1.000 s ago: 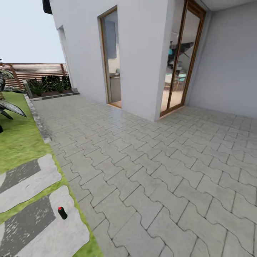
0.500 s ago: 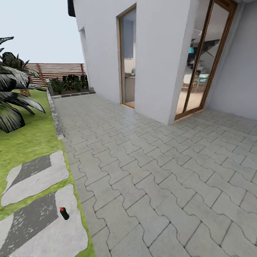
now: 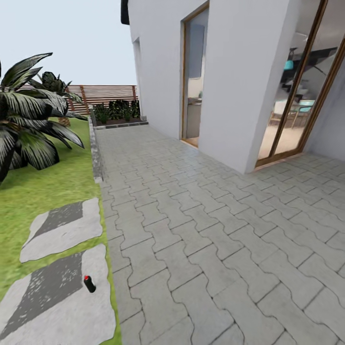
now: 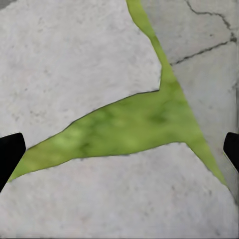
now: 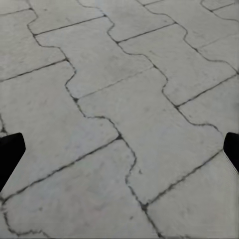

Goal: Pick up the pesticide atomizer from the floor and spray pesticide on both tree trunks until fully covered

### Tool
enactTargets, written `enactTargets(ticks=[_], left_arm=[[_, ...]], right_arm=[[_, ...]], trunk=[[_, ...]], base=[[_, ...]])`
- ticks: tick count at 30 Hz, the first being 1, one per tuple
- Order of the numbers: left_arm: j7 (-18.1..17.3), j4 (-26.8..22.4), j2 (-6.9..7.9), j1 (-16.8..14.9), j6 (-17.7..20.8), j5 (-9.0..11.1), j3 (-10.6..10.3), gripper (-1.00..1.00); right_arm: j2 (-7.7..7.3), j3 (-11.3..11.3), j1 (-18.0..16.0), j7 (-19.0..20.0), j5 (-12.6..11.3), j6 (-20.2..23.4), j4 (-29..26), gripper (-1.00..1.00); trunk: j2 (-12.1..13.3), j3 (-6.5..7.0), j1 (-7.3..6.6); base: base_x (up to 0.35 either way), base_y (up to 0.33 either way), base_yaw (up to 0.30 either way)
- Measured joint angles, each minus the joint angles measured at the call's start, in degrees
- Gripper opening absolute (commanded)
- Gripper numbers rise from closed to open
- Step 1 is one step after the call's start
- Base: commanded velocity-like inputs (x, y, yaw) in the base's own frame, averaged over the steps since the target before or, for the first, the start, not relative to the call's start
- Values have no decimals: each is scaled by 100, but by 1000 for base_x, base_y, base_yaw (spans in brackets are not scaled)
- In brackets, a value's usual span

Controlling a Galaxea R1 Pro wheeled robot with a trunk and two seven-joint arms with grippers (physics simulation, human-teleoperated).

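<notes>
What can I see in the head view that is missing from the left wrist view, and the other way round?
Head view alone: the small black bottle with a red tip lying on a stepping slab, a palm, the fence and the house wall. Left wrist view alone: the left gripper, jaws wide apart. Both share pale slabs, grass and grey paving.

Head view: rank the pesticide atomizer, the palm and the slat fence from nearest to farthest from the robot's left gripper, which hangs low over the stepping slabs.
1. pesticide atomizer, on the near stepping slab, low left.
2. palm, on the lawn, left.
3. slat fence, far back, behind the planting bed.
</notes>
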Motion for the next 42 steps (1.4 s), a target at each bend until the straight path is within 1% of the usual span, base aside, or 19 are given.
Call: enactTargets(ticks=[20, 31, 36, 42], left_arm=[[1, 0, 8, 0, 0, 0, 0, 100], [1, 3, 9, 0, 3, 0, 0, 100], [1, 1, 9, 0, 6, 6, 2, 100], [1, -1, 9, 0, 8, 8, 2, 100]], right_arm=[[0, 3, 0, 0, 0, 0, 0, 100], [-1, 3, 0, 0, 0, 1, 0, 100], [-1, 3, -1, 1, 0, 1, 1, 100], [-1, 2, -1, 2, -1, 2, 1, 100]], trunk=[[0, 0, 0], [0, 0, 1], [0, 0, 1], [0, 0, 1]], base=[[122, -261, 277], [37, -256, 277], [1, -152, 277], [0, -31, 277]])
